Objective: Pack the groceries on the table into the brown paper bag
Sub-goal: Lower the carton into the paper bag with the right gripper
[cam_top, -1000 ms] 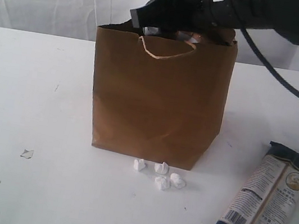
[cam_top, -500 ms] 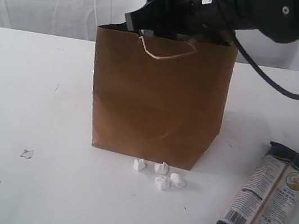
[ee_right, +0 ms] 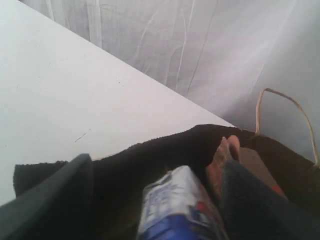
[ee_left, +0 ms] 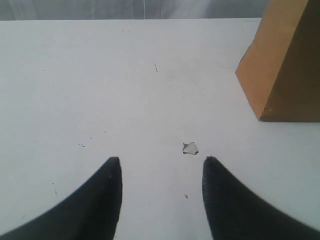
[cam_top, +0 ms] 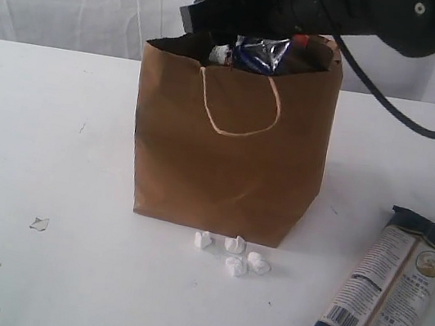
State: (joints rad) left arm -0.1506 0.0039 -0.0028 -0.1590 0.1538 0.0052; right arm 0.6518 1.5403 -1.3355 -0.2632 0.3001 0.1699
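The brown paper bag (cam_top: 227, 156) stands upright mid-table. A blue-white carton (cam_top: 259, 54) pokes out of its open mouth. My right gripper (ee_right: 157, 162) hovers over that mouth and is open. The carton (ee_right: 175, 205) lies between the fingers, close to one, with a clear gap to the other. A brown item (ee_right: 225, 155) sits inside beside the carton. The long dark noodle packet (cam_top: 383, 293) lies on the table (cam_top: 38, 143) at the front right. My left gripper (ee_left: 160, 161) hangs over bare tabletop, open and empty, with the bag's corner (ee_left: 280, 65) off to one side.
Several small white scraps (cam_top: 236, 255) lie at the bag's front foot. A single paper scrap (cam_top: 40, 223) rests at the front left, just ahead of the left fingertips (ee_left: 114, 162). A white curtain backs the table.
The right arm has stayed over the bag's rim. The carton now shows in the mouth, the front handle has dropped down, and the right jaws have widened.
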